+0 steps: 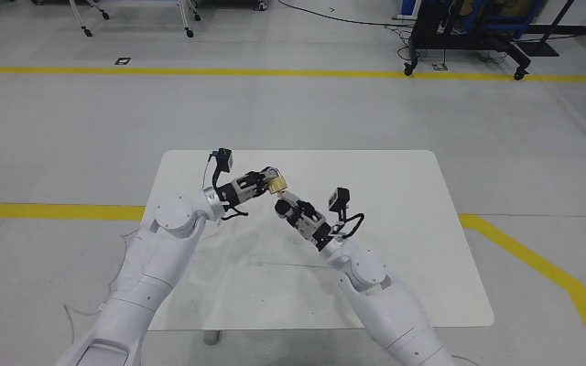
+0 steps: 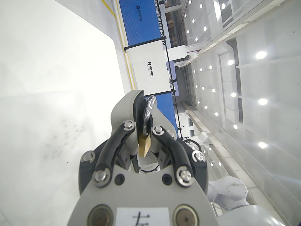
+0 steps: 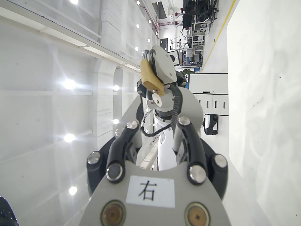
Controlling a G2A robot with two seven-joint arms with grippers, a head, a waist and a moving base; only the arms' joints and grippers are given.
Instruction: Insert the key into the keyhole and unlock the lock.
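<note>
A brass padlock [image 1: 276, 184] hangs in the air over the middle of the white table [image 1: 412, 192]. My left gripper [image 1: 268, 182] is shut on its steel shackle [image 2: 149, 110], with the brass body [image 2: 144, 145] sticking out clear of the fingers. The right wrist view has the padlock [image 3: 150, 77] tilted, and a small silver key [image 3: 156, 99] sticks out of its keyhole end. My right gripper [image 3: 164, 102] stands just short of the key, open, its fingers [image 3: 137, 110] spread to either side and not touching it.
The table's rounded corner [image 2: 110, 39] and far edge lie well beyond the grippers. Yellow floor lines [image 1: 275, 71] and wheeled racks [image 1: 476, 37] stand off the table.
</note>
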